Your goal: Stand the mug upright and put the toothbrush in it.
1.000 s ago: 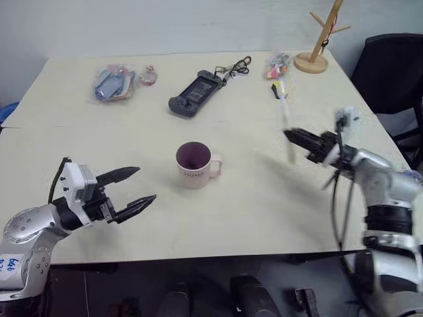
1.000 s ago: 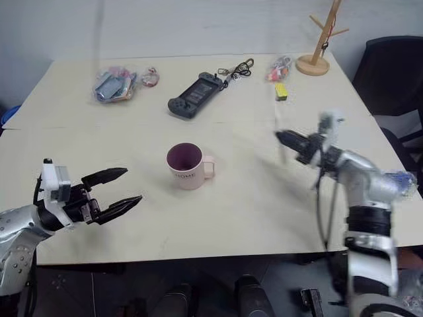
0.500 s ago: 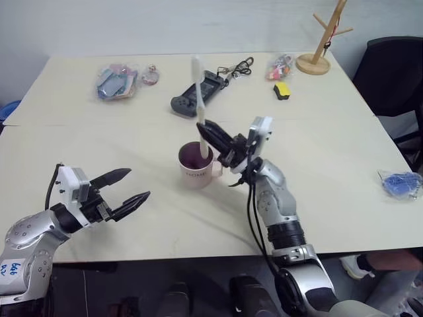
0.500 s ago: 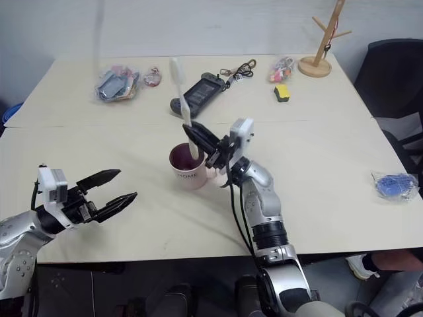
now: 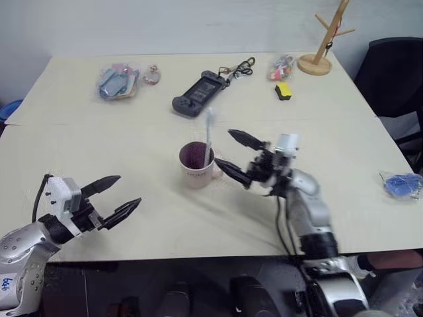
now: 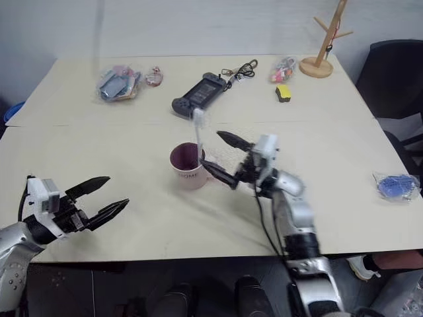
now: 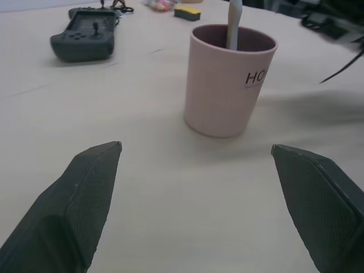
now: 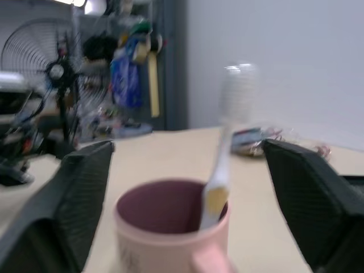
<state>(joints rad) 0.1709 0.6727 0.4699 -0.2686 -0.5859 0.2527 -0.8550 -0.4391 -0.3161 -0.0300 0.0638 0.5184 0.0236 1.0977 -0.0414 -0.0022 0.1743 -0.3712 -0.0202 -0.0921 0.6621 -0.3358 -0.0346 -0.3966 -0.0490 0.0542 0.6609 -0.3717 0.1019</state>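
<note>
The toothbrush [image 5: 209, 135] stands nearly upright in the mug [image 5: 195, 166] on the bench [image 5: 344, 119], just ahead of the right gripper [image 5: 231, 152], whose jaws gape wide and empty either side of it. Half a second ago they pinched the brush above the mug; the left gripper [image 5: 122, 197] idles wide open, well apart.

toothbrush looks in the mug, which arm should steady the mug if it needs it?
Right. The right gripper is open right beside the upright mug, toothbrush standing inside. The left gripper, also open, is farther off.
</note>
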